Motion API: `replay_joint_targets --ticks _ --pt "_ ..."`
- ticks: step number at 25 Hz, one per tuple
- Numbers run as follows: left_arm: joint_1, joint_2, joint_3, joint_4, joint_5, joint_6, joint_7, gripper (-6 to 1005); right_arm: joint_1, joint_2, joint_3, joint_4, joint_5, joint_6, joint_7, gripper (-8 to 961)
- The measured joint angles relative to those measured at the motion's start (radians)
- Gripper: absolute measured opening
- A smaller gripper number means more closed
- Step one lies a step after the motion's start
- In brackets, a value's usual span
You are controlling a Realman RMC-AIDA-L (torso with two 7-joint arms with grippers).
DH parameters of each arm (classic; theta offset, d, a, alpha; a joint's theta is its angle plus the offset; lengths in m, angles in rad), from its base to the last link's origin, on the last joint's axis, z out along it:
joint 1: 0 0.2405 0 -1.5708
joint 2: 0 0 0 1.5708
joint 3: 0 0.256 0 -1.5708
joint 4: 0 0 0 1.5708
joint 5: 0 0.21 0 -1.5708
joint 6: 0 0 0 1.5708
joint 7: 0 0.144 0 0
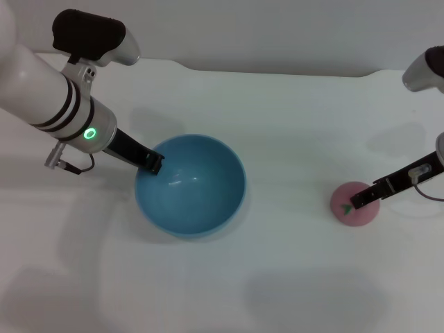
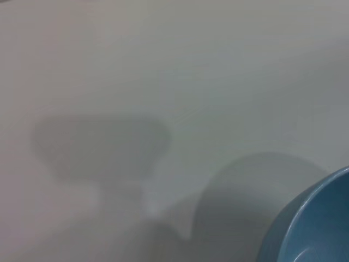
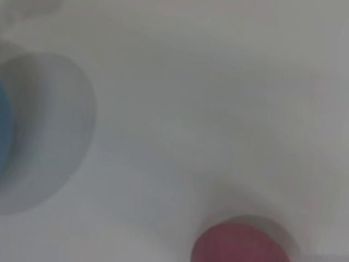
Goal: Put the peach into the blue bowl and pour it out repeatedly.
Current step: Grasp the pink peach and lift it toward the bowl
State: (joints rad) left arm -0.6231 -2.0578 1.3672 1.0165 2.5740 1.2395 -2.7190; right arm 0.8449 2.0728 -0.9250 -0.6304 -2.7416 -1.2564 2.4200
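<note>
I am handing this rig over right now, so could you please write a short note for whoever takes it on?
Left gripper: at the far-left rim of the blue bowl; grip unclear.
Right gripper: at the peach, over its top; grip unclear.
The bowl is upright on the white table, left of centre, with nothing in it. The peach rests on the table to its right.
Done: nothing visible for this cycle.
Left: put the peach in the bowl, pour it out, repeat.

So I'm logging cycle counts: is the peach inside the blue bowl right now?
No, the peach sits on the table at the right gripper, well apart from the empty blue bowl.
</note>
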Motion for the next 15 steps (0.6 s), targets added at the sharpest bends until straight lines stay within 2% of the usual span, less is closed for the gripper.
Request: replay_joint_targets --ticks 5,10,15 --pt "-0.006 -0.001 0.002 0.0 0.0 0.001 -0.002 -2 0.005 0.002 -0.01 0.029 0.002 0.034 -0.003 651" --pt "-0.012 -0.002 0.002 0.002 0.0 -0.001 -0.002 -2 0.007 0.002 -0.092 0.046 0.006 0.057 -0.008 623" --pt "-0.019 -0.002 0.0 0.008 -0.004 -0.002 -0.002 -2 -0.006 0.0 -0.101 0.038 0.035 0.062 -0.015 596"
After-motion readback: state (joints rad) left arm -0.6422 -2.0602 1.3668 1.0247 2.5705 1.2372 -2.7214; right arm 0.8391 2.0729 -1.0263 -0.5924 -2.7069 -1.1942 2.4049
